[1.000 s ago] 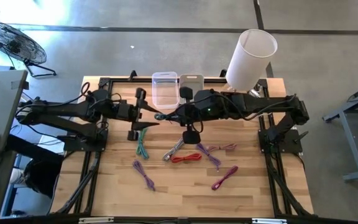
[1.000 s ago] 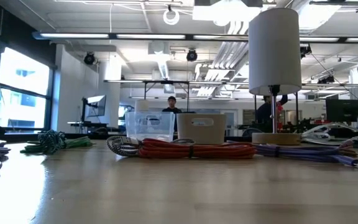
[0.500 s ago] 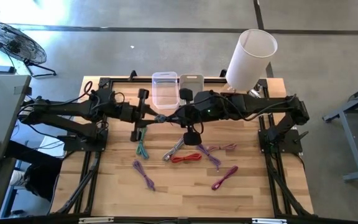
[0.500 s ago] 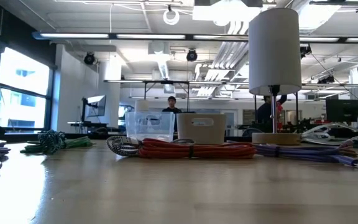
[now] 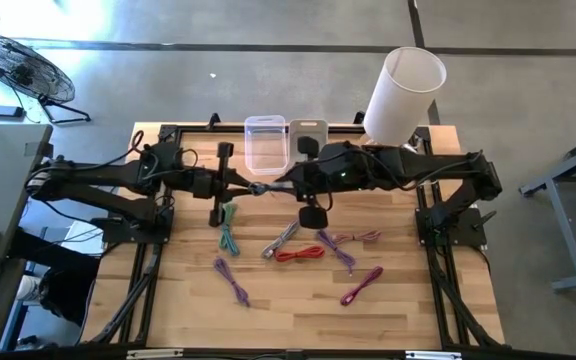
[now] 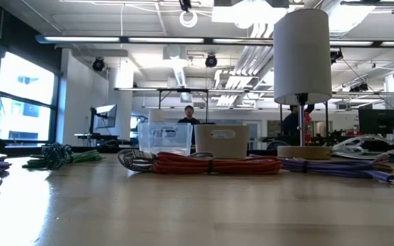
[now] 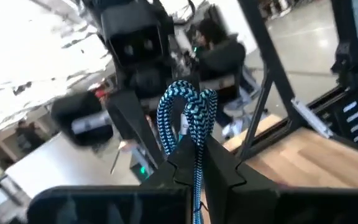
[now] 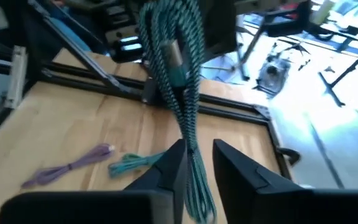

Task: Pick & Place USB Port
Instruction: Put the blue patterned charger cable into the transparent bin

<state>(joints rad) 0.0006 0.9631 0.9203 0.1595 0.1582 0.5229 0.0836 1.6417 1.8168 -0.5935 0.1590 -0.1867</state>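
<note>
A teal-and-black braided cable bundle [image 5: 261, 187] hangs in the air between my two grippers, over the far middle of the table. My left gripper [image 5: 246, 187] is shut on it; in the left wrist view the bundle's looped end [image 7: 188, 112] sticks out past the fingers. My right gripper [image 5: 280, 184] faces it from the right, open. The bundle's other end [image 8: 191, 155] runs down between its fingers [image 8: 173, 168]. My left gripper pinches the bundle just behind its looped end [image 7: 194, 149] between its two fingers [image 7: 225, 171]. It comes level from the table's left, and the bundle is clear of the table. My right gripper's fingers stand around the bundle's other end; whether one still touches it I cannot tell.
A clear box [image 5: 265, 142] and a white box [image 5: 308, 133] stand at the far edge, beside a tall white cylinder [image 5: 403, 92]. Loose cables lie on the table: green [image 5: 230, 232], purple [image 5: 233, 280], grey [image 5: 280, 240], red [image 5: 300, 254], purple [image 5: 343, 248], magenta [image 5: 361, 285].
My left gripper has stayed beside the bundle held out by my right gripper, and has shut on its near end. My right arm has drawn back a little toward the right. The bundle stays lifted between them.
</note>
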